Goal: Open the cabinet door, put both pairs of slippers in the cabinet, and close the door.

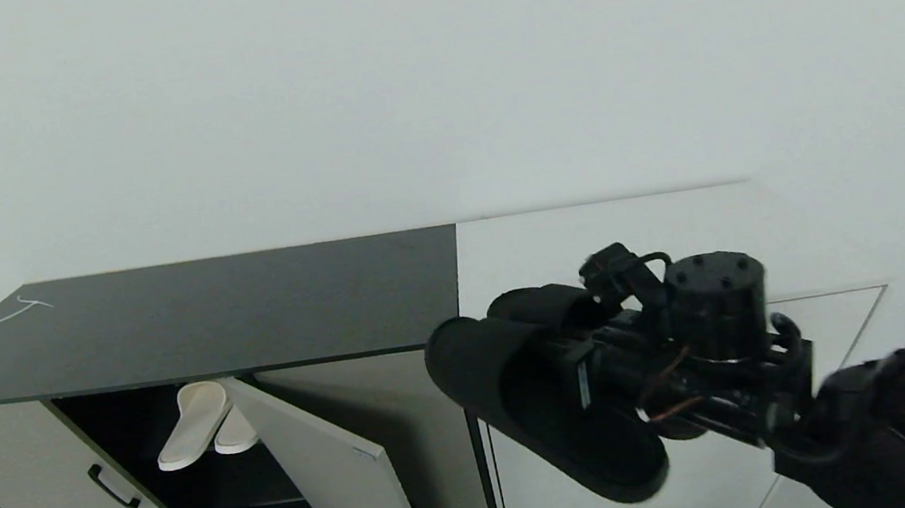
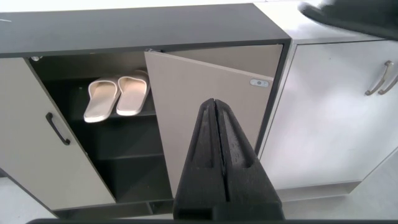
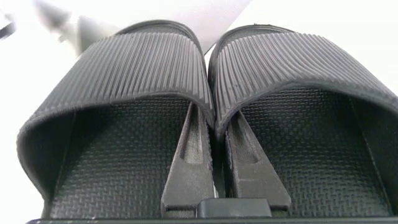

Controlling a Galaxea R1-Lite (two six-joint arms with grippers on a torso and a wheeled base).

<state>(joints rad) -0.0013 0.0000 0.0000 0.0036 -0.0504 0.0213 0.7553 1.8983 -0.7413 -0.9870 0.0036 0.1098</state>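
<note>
My right gripper (image 1: 582, 359) is shut on the pair of black slippers (image 1: 538, 390), held in the air in front of the white cabinet section. In the right wrist view its fingers (image 3: 186, 168) pinch the two inner edges of the black slippers (image 3: 211, 112) together. A dark-topped cabinet (image 1: 192, 316) stands at the left with its middle door (image 1: 333, 476) swung wide open. The white slippers (image 1: 201, 423) lie side by side on its upper shelf; the left wrist view shows these white slippers (image 2: 117, 96) too. My left gripper (image 2: 216, 109) is shut and empty, facing the open door (image 2: 205, 112).
The cabinet's left door (image 1: 114, 485) with its black handle is shut. A white cabinet (image 1: 631, 232) adjoins on the right, its door handle (image 2: 380, 78) at the edge. A lower shelf inside the dark cabinet is bare. Plain wall behind.
</note>
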